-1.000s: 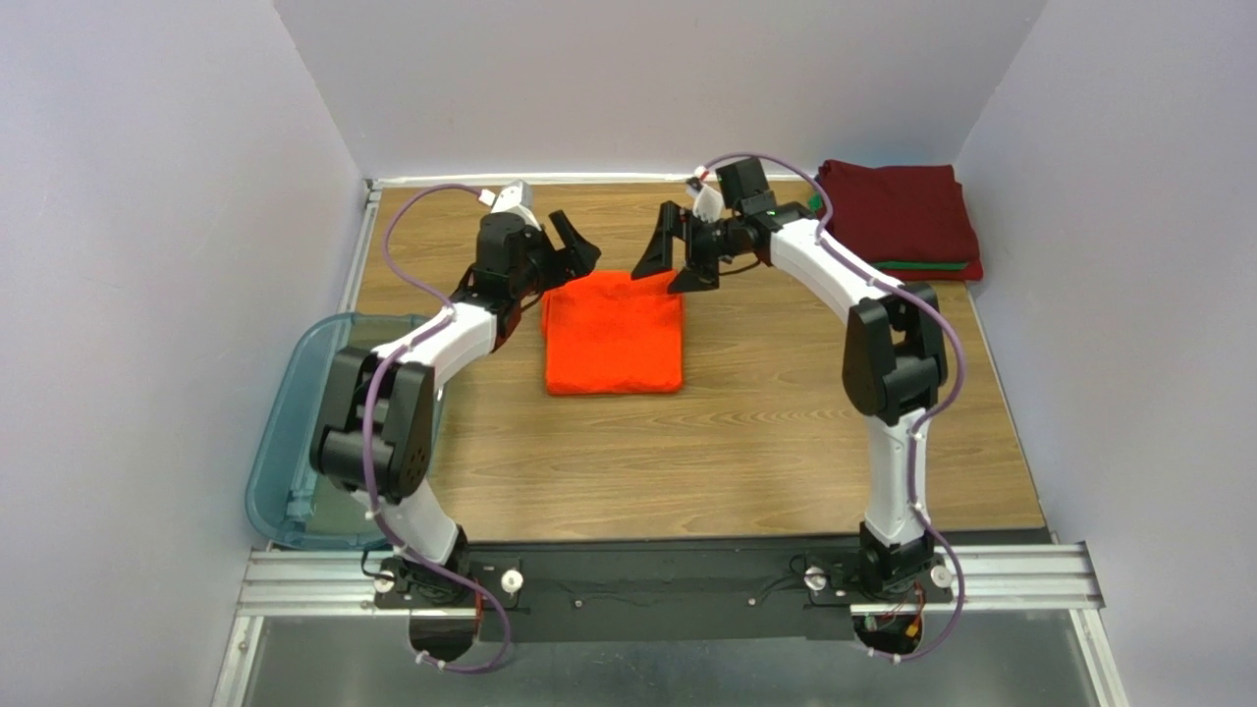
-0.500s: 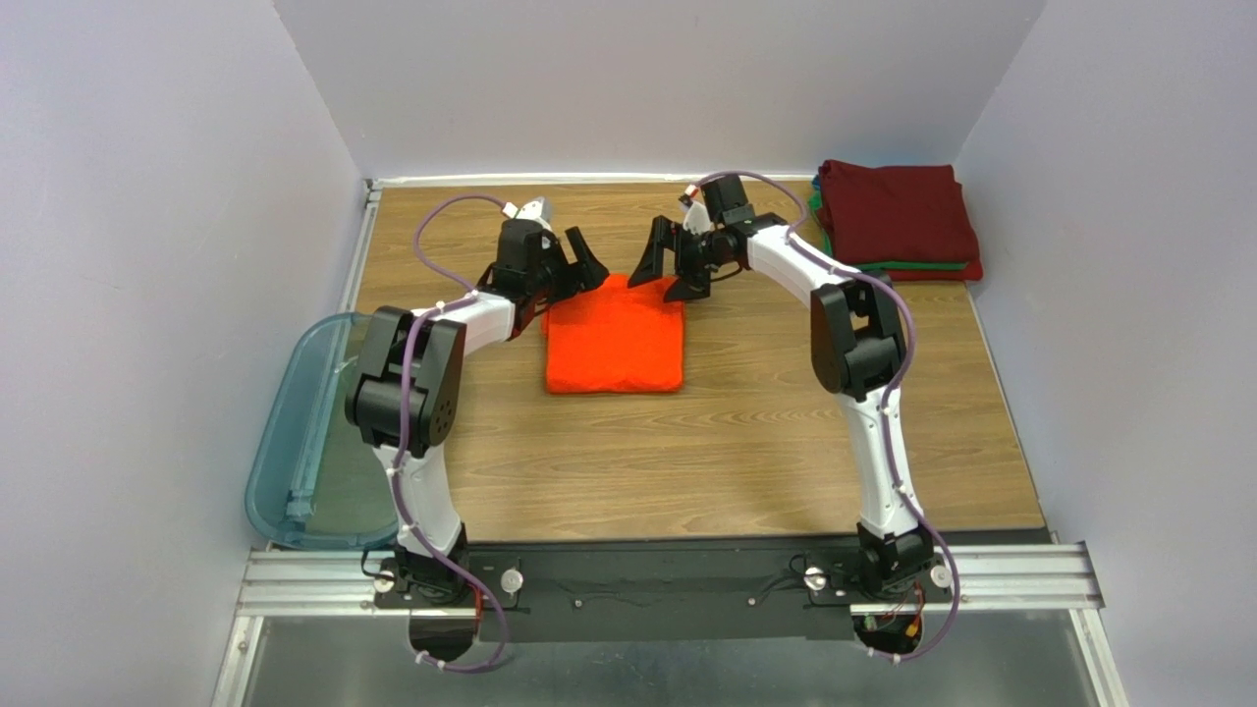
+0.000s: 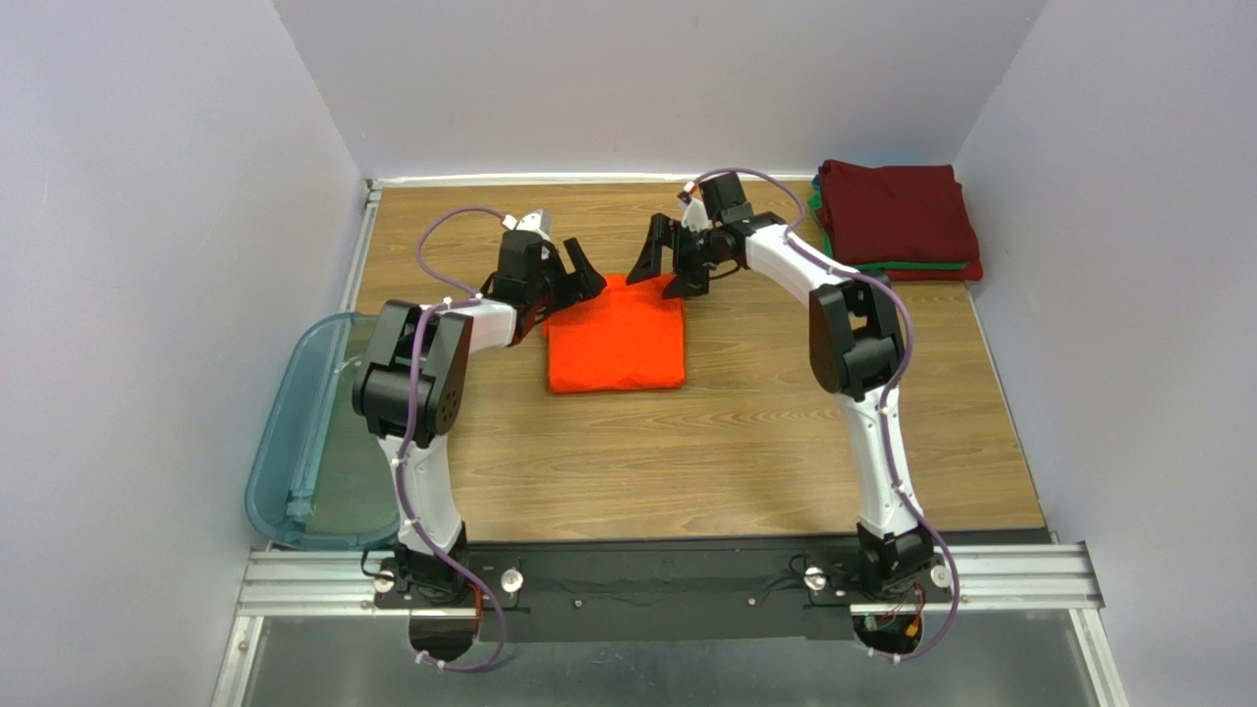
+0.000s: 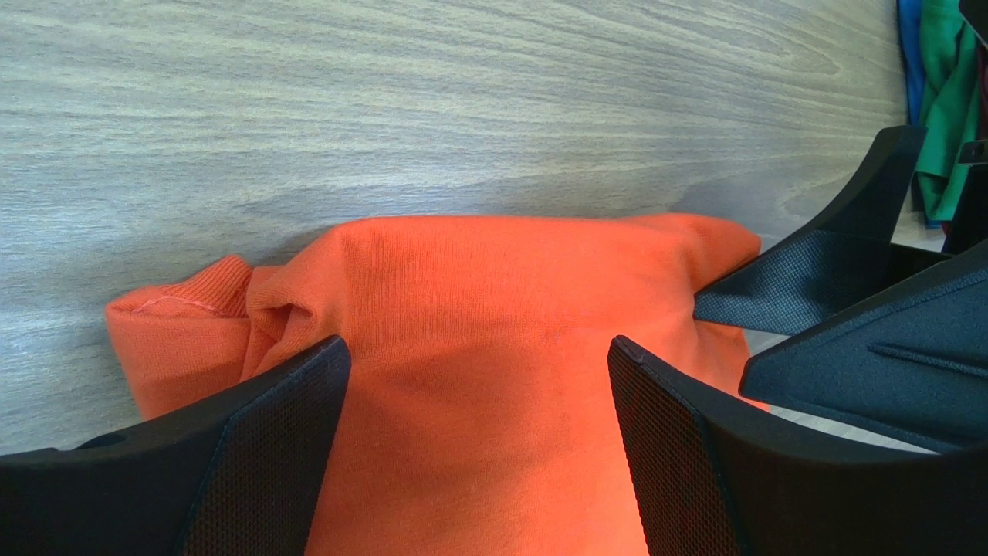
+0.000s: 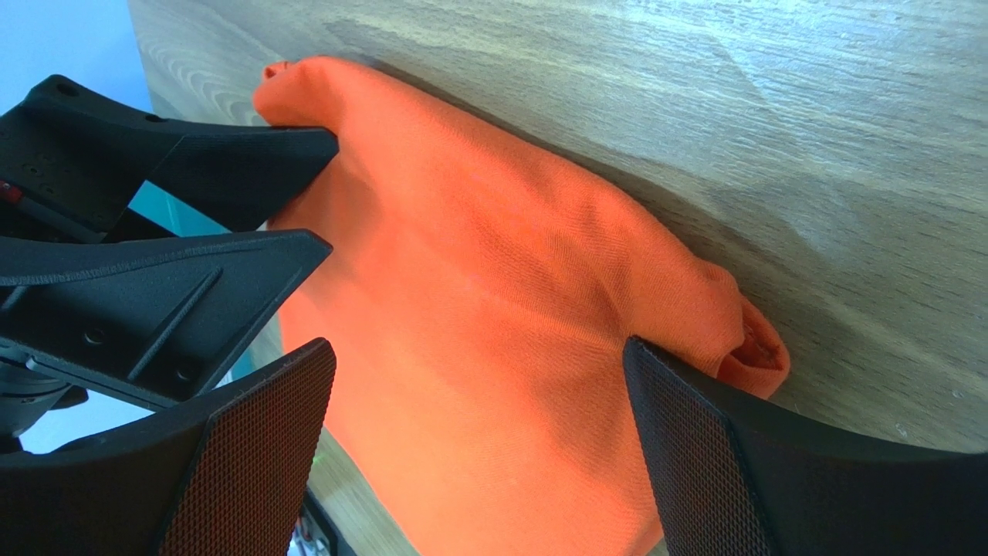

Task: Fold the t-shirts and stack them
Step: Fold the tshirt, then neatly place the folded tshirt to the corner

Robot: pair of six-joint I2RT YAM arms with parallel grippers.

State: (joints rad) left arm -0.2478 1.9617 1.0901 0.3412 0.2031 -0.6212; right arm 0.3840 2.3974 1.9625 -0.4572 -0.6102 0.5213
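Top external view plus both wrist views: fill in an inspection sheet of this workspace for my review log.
Surface: wooden table, bare grain around the work.
Job's things: orange t-shirt folded into a rectangle at centre; stack of folded t-shirts in the far right corner, maroon on top, green and red edges below.
Clutter: translucent blue-grey plastic bin at the left edge.
Grippers: left tool open at the orange shirt's far left corner; right tool open at its far right corner; neither grips cloth.
Cables: purple cables looped along both arms, clear of the shirts.
Surroundings: plain pale walls on three sides; metal rail at the near edge.
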